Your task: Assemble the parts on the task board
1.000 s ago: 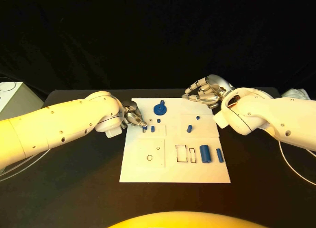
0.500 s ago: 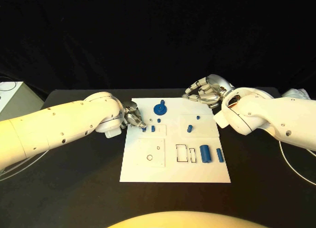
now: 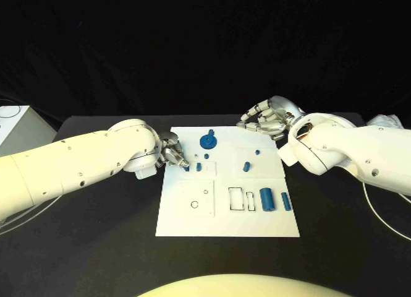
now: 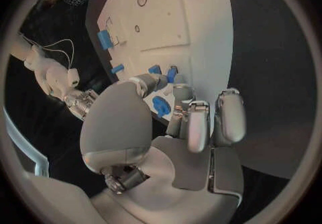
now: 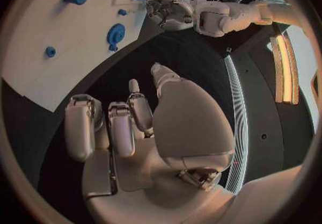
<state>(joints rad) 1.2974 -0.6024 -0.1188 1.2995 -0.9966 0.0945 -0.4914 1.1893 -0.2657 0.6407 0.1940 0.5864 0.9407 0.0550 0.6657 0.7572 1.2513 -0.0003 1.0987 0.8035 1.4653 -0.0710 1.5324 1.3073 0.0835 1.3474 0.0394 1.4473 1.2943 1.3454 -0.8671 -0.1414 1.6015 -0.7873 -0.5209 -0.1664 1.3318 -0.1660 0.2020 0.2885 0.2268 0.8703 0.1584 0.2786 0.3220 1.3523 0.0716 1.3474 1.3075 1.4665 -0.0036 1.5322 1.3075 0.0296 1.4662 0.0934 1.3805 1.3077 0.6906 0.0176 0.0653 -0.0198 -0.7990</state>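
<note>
The white task board (image 3: pixel 227 213) lies mid-table. On it are a blue round disc (image 3: pixel 208 142), small blue pegs (image 3: pixel 206 157) (image 3: pixel 246 166), a blue cylinder (image 3: pixel 267 200) and a narrow blue piece (image 3: pixel 285 202). My left hand (image 3: pixel 174 153) is over the board's left edge. Its thumb and a finger pinch a small blue peg (image 4: pixel 172 73) down at the board, close beside another peg (image 3: pixel 198 167). My right hand (image 3: pixel 267 120) hovers off the board's back right corner, fingers loosely bent and apart, with nothing in it (image 5: pixel 127 127).
Outlined slots (image 3: pixel 241 200) and a round hole (image 3: pixel 194 205) mark the board's near half. A white box (image 3: pixel 13 127) stands at the table's far left. Cables (image 3: pixel 384 210) trail off at the right edge.
</note>
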